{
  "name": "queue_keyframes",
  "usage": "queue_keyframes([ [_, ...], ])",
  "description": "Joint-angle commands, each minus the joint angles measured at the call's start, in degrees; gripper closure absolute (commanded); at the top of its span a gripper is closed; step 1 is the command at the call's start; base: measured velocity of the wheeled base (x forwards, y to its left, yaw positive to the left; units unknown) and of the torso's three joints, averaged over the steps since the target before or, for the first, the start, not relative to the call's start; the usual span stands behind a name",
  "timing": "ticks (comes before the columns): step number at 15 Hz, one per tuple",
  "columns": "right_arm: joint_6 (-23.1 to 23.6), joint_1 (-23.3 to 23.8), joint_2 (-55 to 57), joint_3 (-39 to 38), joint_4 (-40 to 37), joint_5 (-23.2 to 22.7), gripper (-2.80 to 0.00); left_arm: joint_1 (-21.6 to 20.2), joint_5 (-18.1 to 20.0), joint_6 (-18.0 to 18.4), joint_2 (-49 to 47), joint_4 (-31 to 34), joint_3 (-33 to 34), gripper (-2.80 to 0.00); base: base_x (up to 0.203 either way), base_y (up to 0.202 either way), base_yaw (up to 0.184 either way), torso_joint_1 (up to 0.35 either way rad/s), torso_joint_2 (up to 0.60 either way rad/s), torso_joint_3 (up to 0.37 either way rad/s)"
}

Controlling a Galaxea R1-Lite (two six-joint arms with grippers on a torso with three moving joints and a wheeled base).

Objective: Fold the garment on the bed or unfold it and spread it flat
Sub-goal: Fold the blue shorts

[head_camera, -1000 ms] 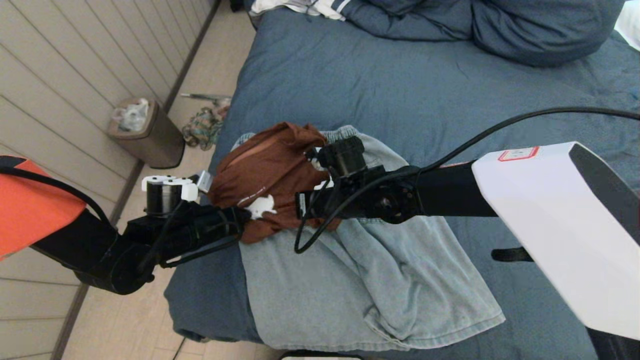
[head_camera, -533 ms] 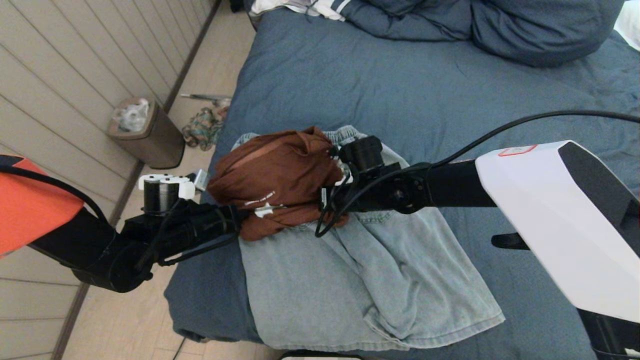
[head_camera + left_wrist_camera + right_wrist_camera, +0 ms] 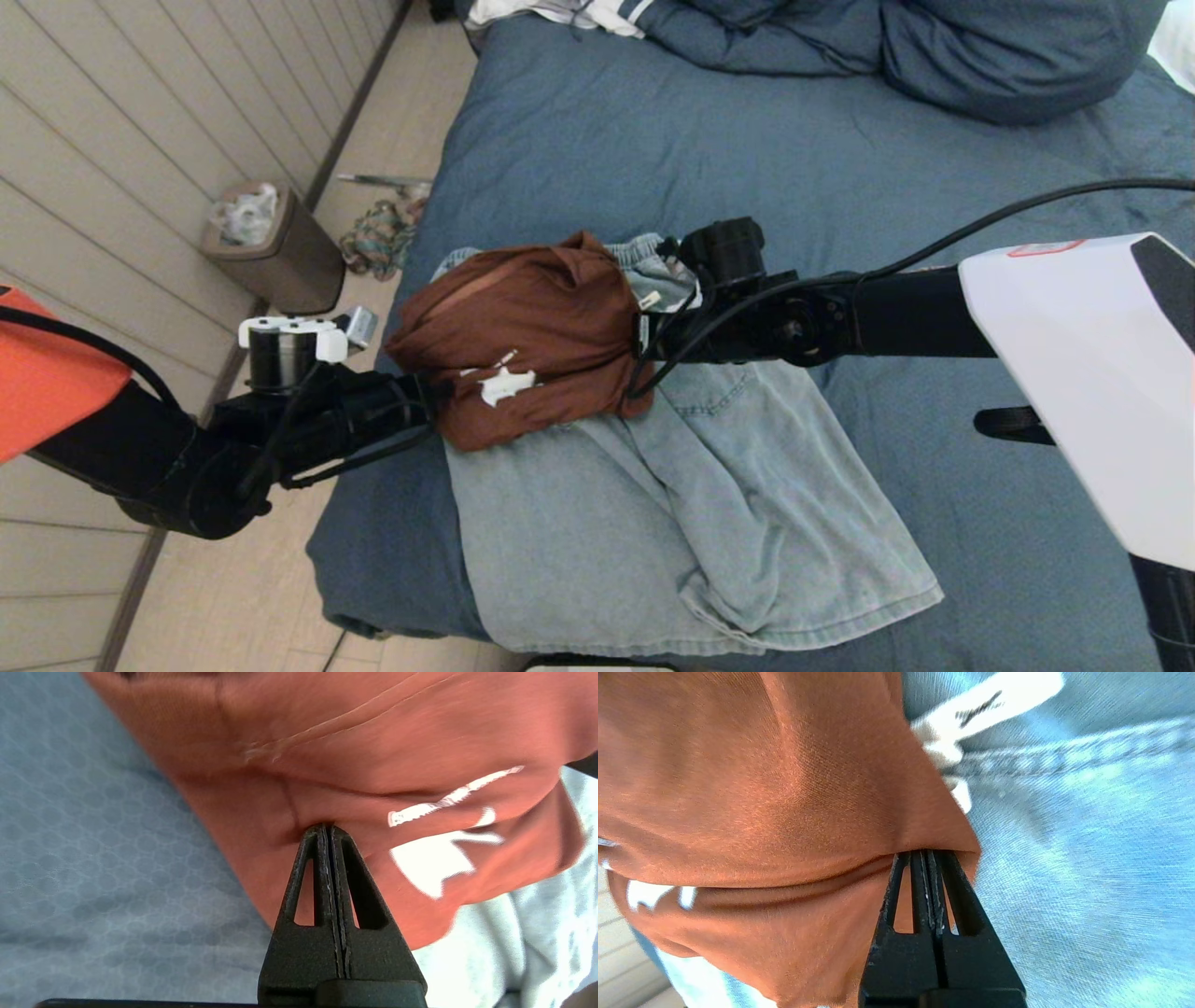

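Both claws clamp the rust-brown garment (image 3: 523,345) over the bed (image 3: 747,149); left claw (image 3: 327,828), right claw (image 3: 927,854) opposite.

Home bedroom: big bed (image 3: 794,168) w/ slate-blue cover and matching bunched bedding (image 3: 934,47) at its far edge. Clothes lie near its front-left corner, a rust shirt (image 3: 523,336) on pale jeans (image 3: 672,541). On the wood floor beside its left edge, a small bin (image 3: 275,247) by the panelled wall (image 3: 112,140).

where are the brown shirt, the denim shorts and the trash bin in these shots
brown shirt (image 3: 523,327), head view, on its bunched upper cloth.
denim shorts (image 3: 672,523), head view, on the flat leg panel.
trash bin (image 3: 289,257), head view, on its brown side wall.
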State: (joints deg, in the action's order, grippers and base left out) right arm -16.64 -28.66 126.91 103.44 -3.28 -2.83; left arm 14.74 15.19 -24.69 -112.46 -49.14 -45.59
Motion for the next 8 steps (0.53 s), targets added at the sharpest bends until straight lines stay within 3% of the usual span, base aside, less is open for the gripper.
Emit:
queue_keyframes([
  [1, -0.2, -0.1, -1.4, 0.3, 0.1, -0.2, 0.00, -0.1, 0.2, -0.2, 1.9, -0.3, 0.6, 0.00, 0.000, 0.000, 0.000, 0.000, 0.00, 0.000],
  [8, 0.4, -2.6, -8.1, 2.8, 0.7, 0.0, 0.00, -0.3, 2.8, -0.4, 13.4, -0.2, 4.7, 0.00, 0.000, 0.000, 0.000, 0.000, 0.00, 0.000],
])
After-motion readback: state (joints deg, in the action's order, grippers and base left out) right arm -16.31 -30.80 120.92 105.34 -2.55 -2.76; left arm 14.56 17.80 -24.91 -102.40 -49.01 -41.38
